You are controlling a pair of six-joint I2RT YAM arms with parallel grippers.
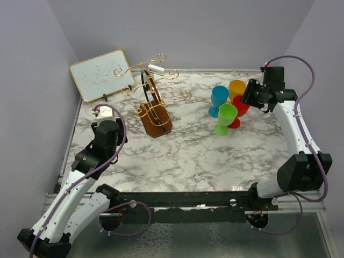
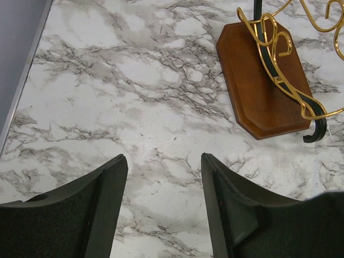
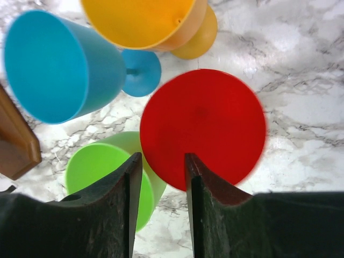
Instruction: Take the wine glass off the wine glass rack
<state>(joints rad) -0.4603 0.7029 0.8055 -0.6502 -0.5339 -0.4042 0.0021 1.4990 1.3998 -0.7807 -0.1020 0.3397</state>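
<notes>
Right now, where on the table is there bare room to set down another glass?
The widest bare marble lies between the rack and the four glasses, running to the near edge. Crowded: those glasses at the right gripper, and the back left between board and rack.

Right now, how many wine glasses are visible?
4, clustered on the table, right side: blue glass at left, orange glass behind, red glass rightmost, green glass nearest. None on the rack.
</notes>
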